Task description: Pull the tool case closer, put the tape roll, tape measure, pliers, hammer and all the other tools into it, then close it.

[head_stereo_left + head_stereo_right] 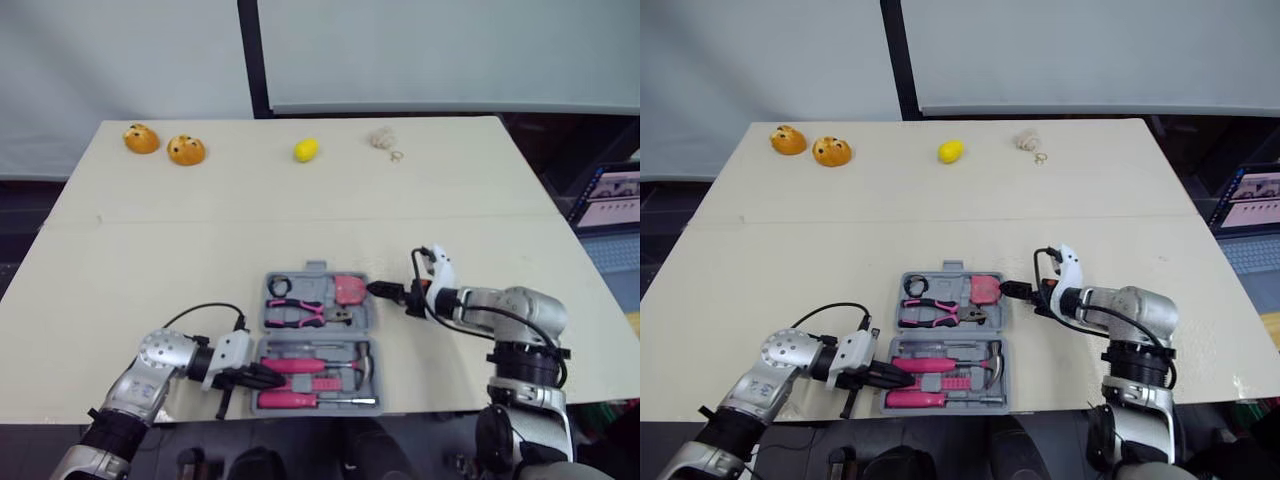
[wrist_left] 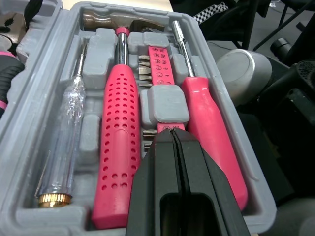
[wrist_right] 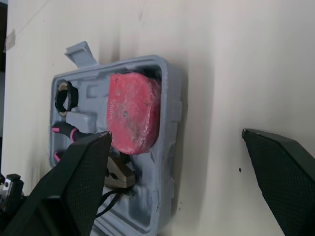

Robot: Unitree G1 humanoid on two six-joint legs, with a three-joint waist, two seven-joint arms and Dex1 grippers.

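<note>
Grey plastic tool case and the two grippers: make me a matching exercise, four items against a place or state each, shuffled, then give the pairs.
Column one:
1. pink square tape measure
2. clear-handled screwdriver
3. left gripper
4. right gripper

Column two:
A. open, beside the right edge of the grey plastic tool case
B. lies in the case's near half
C. shut, at the case's near half
D. lies in the case's far half

Pairs: 1-D, 2-B, 3-C, 4-A.

Grey tool case (image 1: 316,338) open (tools inside), near table edge.
</note>
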